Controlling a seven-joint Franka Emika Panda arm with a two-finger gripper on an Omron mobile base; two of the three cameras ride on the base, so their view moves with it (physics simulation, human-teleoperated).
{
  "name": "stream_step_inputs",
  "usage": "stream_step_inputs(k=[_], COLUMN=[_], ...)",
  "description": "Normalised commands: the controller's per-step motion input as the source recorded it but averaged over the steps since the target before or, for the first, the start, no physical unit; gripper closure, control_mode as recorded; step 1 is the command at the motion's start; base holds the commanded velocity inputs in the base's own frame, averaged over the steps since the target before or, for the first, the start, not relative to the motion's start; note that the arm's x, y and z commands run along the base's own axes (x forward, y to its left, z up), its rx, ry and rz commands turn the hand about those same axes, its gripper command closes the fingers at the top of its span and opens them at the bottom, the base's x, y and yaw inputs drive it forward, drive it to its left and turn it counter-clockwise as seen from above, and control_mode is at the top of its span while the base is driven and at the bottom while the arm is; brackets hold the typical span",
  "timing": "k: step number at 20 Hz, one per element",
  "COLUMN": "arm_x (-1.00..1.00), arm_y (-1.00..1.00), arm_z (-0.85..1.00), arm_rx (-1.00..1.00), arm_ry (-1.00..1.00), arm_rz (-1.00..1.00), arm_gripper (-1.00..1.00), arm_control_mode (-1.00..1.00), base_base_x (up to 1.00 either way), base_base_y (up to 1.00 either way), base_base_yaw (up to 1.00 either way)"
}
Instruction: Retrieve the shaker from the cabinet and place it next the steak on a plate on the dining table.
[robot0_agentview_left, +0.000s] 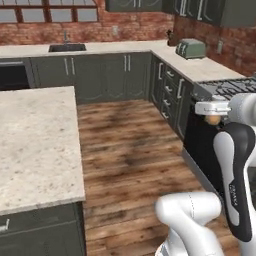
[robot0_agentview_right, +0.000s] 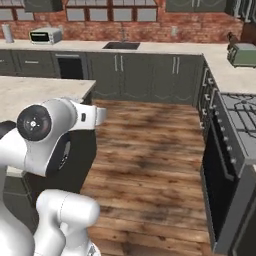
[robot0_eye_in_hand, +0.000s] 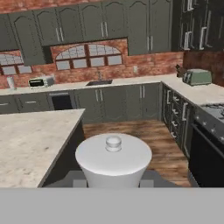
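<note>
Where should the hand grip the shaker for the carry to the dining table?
On its lower body, from the side, hand level. The shaker sits upright with a broad pale top and small knob, so a top approach likely offers little to pinch. The hand is shut on it this way, one finger per flank.

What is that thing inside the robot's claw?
A small tan shaker, gripped in the shut claw. Just its rounded body peeks out beneath the white hand; the rest is covered from this side.
</note>
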Motion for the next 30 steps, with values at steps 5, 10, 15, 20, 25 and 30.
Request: stream_step_inputs(k=[5,10,15,20,25,30], arm_x=[0.0,0.0,0.0,0.0,0.0,0.0], arm_y=[0.0,0.0,0.0,0.0,0.0,0.0], arm_z=[0.0,0.0,0.0,0.0,0.0,0.0], arm_rx=[0.0,0.0,0.0,0.0,0.0,0.0], arm_ry=[0.0,0.0,0.0,0.0,0.0,0.0], arm_rz=[0.0,0.0,0.0,0.0,0.0,0.0], arm_gripper=[1.0,1.0,1.0,1.0,1.0,1.0], arm_control_mode=[1.0,1.0,1.0,1.0,1.0,1.0], base_base_x=[0.02,0.08,0.13,0.29,0.7,0.69], base_base_y=[0.5,0.58,0.6,0.65,0.9,0.94], base_base_yaw=[0.53,0.49,0.48,0.5,0.49,0.53])
